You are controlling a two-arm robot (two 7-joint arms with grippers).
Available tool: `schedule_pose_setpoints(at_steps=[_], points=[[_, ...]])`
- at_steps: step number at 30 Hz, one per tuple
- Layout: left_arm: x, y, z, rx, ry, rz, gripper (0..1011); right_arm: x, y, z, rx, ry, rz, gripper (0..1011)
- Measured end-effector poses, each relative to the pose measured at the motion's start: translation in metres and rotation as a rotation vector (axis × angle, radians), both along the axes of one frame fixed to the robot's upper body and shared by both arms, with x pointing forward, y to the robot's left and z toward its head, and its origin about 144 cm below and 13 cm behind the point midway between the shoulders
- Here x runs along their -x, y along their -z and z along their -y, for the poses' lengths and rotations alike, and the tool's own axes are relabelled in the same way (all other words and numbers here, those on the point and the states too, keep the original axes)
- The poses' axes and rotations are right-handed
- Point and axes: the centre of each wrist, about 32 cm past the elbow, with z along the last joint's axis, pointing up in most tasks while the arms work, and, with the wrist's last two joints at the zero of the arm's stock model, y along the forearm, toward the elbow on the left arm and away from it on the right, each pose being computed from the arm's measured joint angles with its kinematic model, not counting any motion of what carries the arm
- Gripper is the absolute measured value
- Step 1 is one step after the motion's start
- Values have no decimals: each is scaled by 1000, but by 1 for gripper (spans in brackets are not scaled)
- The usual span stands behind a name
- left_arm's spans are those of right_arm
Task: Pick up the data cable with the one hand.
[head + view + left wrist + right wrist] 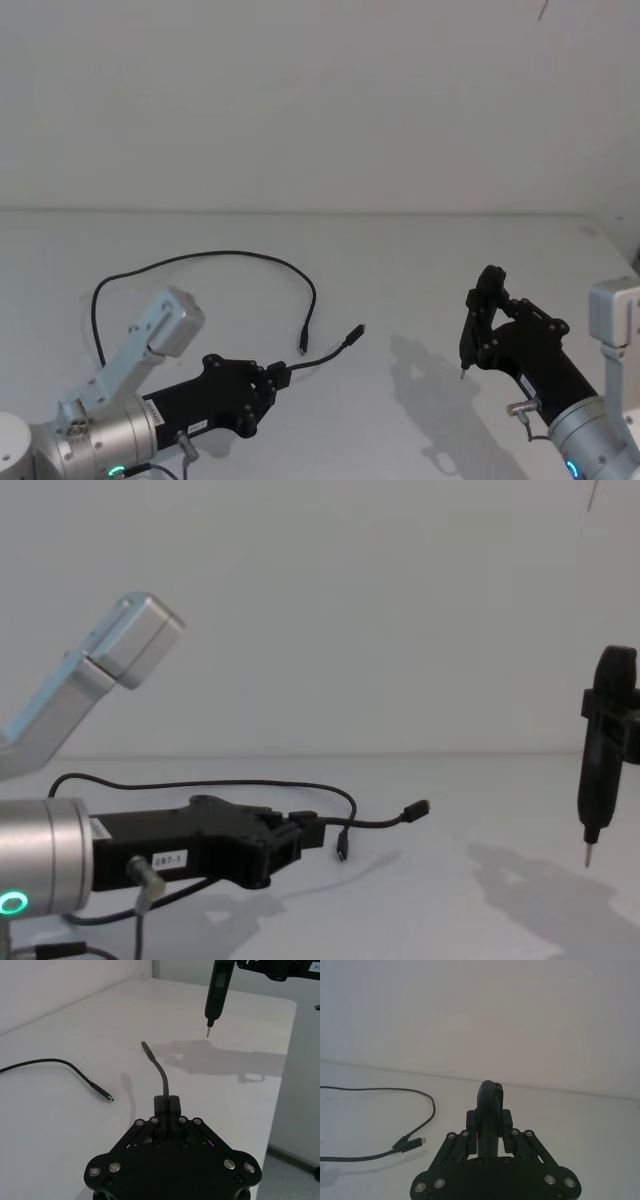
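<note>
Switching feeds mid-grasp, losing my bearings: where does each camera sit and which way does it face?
Head: high, looking forward and down at the table; left gripper and right gripper show.
Chest: lower, looking across the table; left gripper side-on, right gripper at the edge.
Left wrist: behind its fingers, shut on the data cable, facing the right gripper's pointed tool.
Right wrist: behind its fingers, shut on that tool, facing the wall.
Head and chest share both grippers and the cable.
</note>
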Motion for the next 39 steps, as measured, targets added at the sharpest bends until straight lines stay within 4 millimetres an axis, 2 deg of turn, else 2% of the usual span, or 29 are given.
schedule_pose_setpoints(at_steps=[11,24,39], points=[[-3,-3,-8,-1,25,-6,40,-5,-9,-8,-45,-19,26,279],[-5,-5,-12,-2,37,-8,40,-20,-25,-34,-161,-79,28,279],[-5,-6,-14,-2,41,-10,40,-34,-18,-48,-240,-107,-75,279]])
